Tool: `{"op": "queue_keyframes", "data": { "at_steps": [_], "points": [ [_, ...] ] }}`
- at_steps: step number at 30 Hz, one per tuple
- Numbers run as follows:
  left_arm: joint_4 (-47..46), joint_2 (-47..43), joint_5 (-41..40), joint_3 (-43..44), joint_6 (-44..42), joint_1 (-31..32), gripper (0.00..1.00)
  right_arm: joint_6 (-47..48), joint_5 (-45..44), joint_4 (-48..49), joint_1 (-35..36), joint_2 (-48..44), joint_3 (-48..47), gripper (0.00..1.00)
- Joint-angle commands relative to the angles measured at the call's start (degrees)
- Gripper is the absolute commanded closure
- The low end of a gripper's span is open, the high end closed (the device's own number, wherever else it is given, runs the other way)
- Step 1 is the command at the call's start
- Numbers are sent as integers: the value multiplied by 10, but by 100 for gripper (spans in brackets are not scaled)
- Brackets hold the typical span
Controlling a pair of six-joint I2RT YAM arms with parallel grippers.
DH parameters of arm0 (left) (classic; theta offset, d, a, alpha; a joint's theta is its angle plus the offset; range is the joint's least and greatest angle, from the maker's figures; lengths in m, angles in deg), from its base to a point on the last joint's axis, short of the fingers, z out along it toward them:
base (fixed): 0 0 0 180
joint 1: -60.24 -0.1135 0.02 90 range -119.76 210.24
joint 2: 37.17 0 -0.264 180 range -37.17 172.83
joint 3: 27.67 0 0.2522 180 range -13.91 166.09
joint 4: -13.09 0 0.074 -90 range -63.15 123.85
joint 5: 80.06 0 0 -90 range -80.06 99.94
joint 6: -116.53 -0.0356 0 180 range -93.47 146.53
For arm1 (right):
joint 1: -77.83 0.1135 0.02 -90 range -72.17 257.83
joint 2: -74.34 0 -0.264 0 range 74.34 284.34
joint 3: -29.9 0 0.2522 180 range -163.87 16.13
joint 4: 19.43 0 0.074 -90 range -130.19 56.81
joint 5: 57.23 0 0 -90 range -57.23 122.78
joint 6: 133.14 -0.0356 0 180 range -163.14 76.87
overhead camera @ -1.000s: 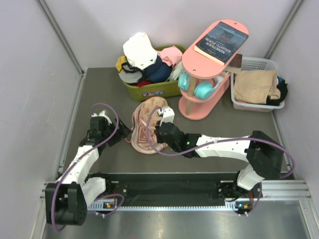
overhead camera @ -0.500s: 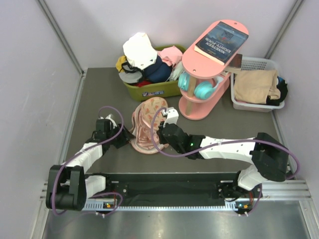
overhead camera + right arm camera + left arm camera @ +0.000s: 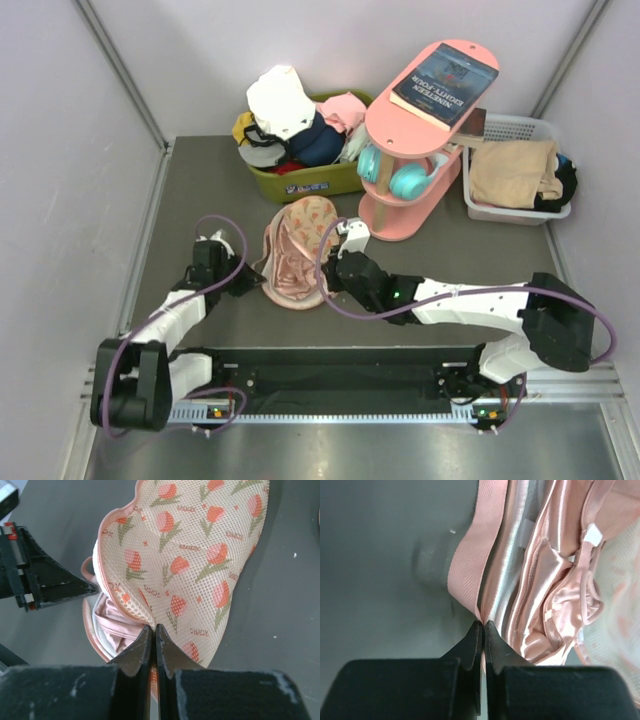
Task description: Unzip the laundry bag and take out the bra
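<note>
The laundry bag (image 3: 293, 258), peach mesh with orange tulip prints, lies unzipped on the grey table between the arms. My right gripper (image 3: 154, 627) is shut on the edge of the printed upper flap (image 3: 200, 555) and holds it up. My left gripper (image 3: 483, 625) is shut on the pink trim (image 3: 470, 560) of the lower half, at the bag's left edge (image 3: 262, 282). The bra (image 3: 555, 585), shiny pink satin, lies folded inside the opening and shows under the flap (image 3: 117, 625). The left gripper's dark fingers (image 3: 60, 587) sit just left of the bag in the right wrist view.
A green bin (image 3: 300, 182) heaped with clothes stands behind the bag. To the right is a pink two-tier rack (image 3: 378, 215) with a book (image 3: 445, 85) on top and teal headphones (image 3: 395, 175) below. A white basket (image 3: 515, 212) holding tan cloth sits at the far right.
My left gripper moved right to the bag's left edge and closed on the pink trim. The right gripper, shut on the flap throughout, shifted slightly right, spreading the bag wider.
</note>
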Motion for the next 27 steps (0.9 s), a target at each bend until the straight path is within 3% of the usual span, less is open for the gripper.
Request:
{"op": "queue_keyframes", "data": {
  "at_steps": [1,6,10,19,27],
  "points": [
    [68,-104,-81,-5,6,0,100,-23,-12,23,3,-48,16,100],
    [167,-228,-176,-10,31,-1,100,-50,-16,27,13,-64,36,100],
    [183,-317,-235,-34,53,-1,100,-77,-27,35,28,-69,58,100],
    [196,-303,-245,-31,64,-1,100,-223,-97,15,50,-123,144,100],
    [197,-302,-247,-30,66,-1,100,-317,-143,-79,60,-149,164,100]
  ]
}}
